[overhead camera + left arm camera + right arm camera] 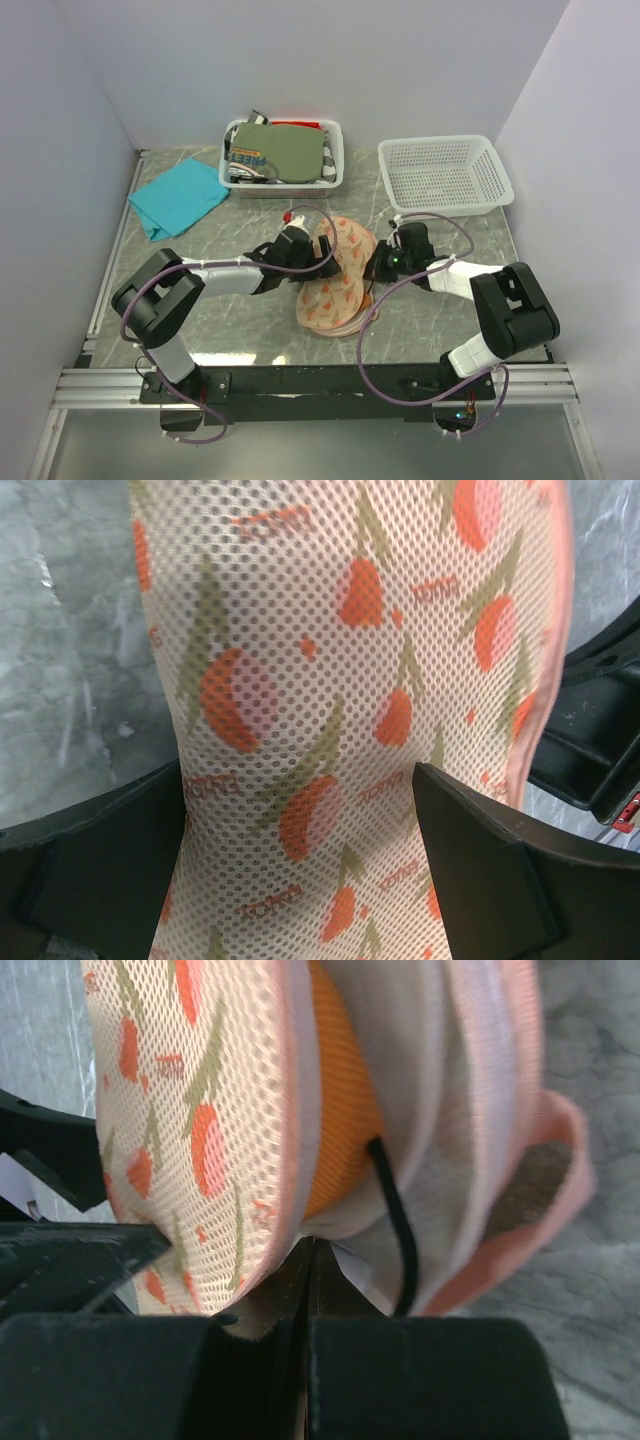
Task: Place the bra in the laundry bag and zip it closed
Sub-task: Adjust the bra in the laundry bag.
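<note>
Pinkish-beige mesh with orange-red print, the two-lobed zip-edged laundry bag (335,285) lies on the grey marbled table (250,335) between both arms. The left gripper (300,850) stands fully spread, a finger on either side of one lobe. The right gripper (310,1290) is pinched tight on the bag's rim. The rust-orange bra (340,1110) sits inside the unzipped gap, its thin dark strap (398,1220) hanging out.

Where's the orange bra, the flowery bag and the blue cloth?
bra (345,1110): right wrist view, orange cup inside bag
laundry bag (300,680): left wrist view, printed mesh side
teal cloth (178,197): top view, its upper left
</note>
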`<state>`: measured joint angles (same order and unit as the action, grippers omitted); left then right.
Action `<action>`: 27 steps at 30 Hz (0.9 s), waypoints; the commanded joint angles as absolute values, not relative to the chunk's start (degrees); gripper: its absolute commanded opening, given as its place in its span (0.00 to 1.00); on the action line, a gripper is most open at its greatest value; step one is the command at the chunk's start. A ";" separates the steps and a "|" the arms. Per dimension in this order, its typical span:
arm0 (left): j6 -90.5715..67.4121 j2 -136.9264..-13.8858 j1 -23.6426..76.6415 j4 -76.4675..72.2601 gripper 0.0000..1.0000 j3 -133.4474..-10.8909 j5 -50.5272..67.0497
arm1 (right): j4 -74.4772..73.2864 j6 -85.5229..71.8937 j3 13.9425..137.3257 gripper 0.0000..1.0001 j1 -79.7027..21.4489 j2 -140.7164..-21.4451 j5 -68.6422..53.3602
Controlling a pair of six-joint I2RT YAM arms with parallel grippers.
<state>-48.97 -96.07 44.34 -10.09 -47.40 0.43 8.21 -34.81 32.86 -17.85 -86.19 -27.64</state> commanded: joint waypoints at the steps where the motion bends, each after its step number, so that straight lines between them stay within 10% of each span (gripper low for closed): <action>1: -49.22 -97.47 45.35 -12.57 0.96 -50.09 2.55 | 11.34 -35.86 35.33 0.00 -18.98 -87.89 -28.92; 27: -48.69 -95.01 45.88 -11.43 0.96 -49.39 0.88 | -7.29 -32.96 32.96 0.34 -18.90 -69.25 -4.57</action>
